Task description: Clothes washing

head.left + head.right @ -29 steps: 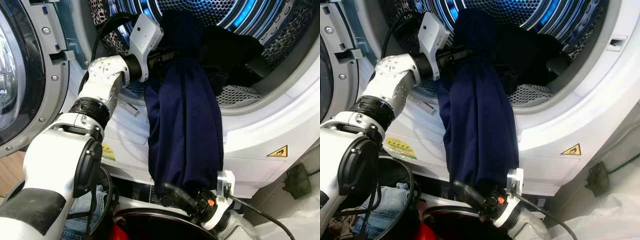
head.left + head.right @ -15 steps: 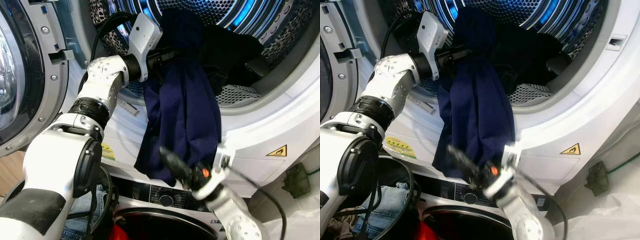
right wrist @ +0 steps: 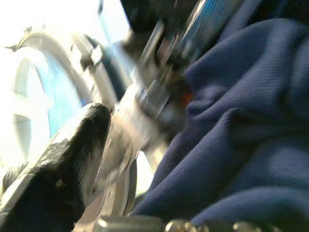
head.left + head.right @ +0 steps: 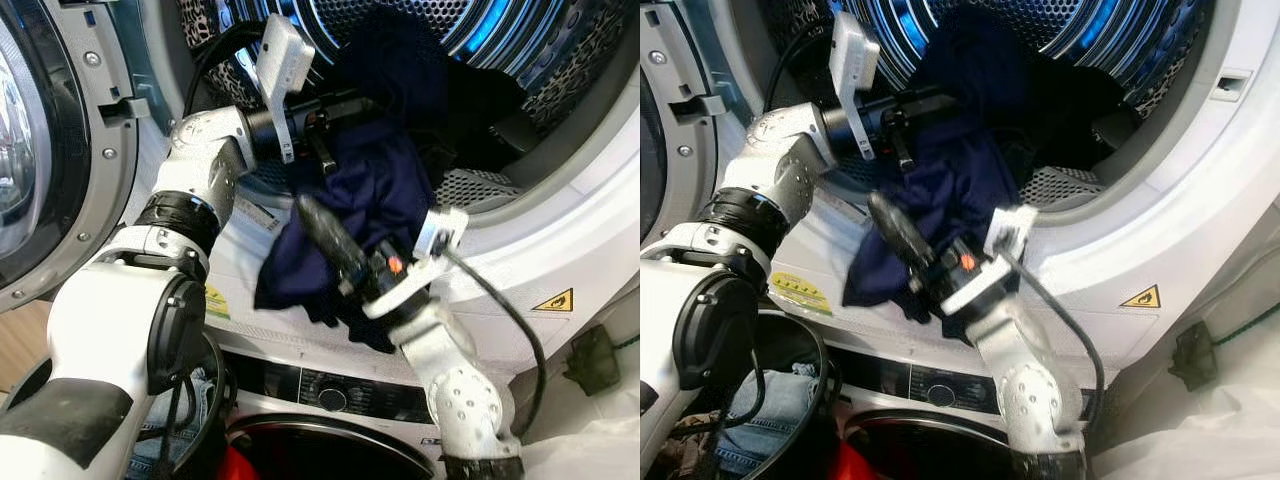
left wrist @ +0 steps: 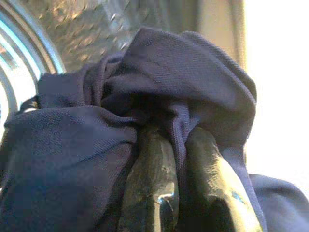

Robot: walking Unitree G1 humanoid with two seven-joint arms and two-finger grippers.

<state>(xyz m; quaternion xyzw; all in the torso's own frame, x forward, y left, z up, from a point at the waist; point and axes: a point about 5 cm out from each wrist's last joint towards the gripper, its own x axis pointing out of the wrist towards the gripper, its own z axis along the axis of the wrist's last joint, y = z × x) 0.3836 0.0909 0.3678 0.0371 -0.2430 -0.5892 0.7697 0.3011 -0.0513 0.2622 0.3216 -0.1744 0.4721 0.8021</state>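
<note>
A navy garment (image 4: 385, 190) lies bunched over the front rim of the open drum (image 4: 470, 190), part of it inside with other dark clothes. My left gripper (image 4: 345, 108) reaches into the drum mouth and is shut on the garment's upper part; in the left wrist view its fingers (image 5: 154, 183) pinch a fold of the blue cloth (image 5: 72, 159). My right gripper (image 4: 318, 225) is raised under the garment's lower end and holds it up against the rim. It is open: one black finger (image 3: 72, 154) stands off to the side, and the cloth (image 3: 241, 145) lies against the other side.
The round door (image 4: 40, 150) hangs open at the left. Below the drum sits a second machine with a control knob (image 4: 333, 400). Jeans (image 4: 150, 450) lie at the lower left. A dark object (image 4: 592, 360) rests on the floor at the right.
My right gripper has risen from below the rim, pushing the garment's hanging end up into a bunch at the drum mouth. My left wrist has turned while still holding the cloth.
</note>
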